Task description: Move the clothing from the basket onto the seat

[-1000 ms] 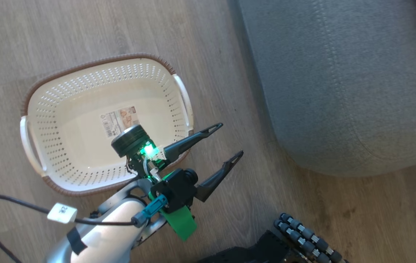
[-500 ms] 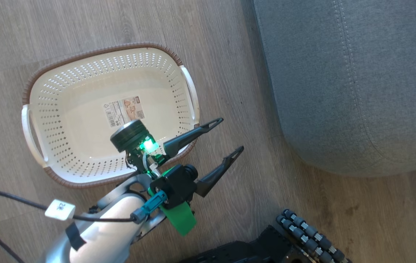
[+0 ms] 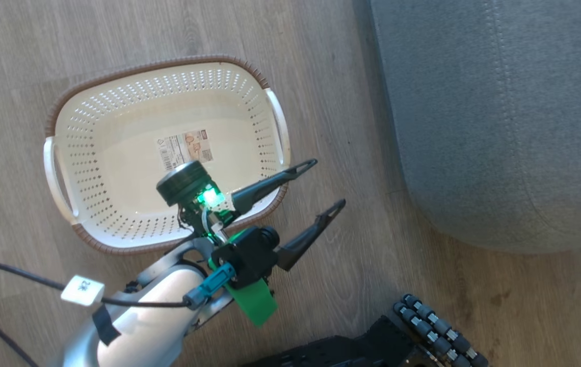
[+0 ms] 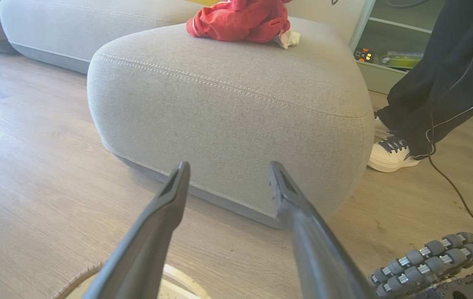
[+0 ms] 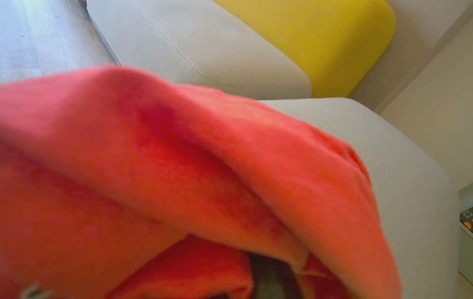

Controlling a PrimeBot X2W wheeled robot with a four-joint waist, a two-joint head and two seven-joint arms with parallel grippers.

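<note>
Since the earlier head views the whole picture has slid toward 3 o'clock, basket and seat together, so the camera has turned and the things have not moved.

Nearest, the left gripper (image 3: 327, 183) hangs over the floor with its fingers spread wide and nothing between them, pointing to 2 o'clock. The basket (image 3: 168, 63) sits on the floor at its 10 o'clock and holds just a paper label (image 3: 184, 148). The seat (image 3: 499, 127) lies at 2 o'clock.

Farther off, in the left wrist view, the clothing (image 4: 236, 20) lies bunched on the seat's top at 12 o'clock. The right gripper is closed tight; red cloth is heaped over its fingers in its own view, so it looks to be pinching the fabric.

I judge the cloth light, limp and unbreakable. It will sag and trail, so a thick gathered fold is the best place to grip.
</note>
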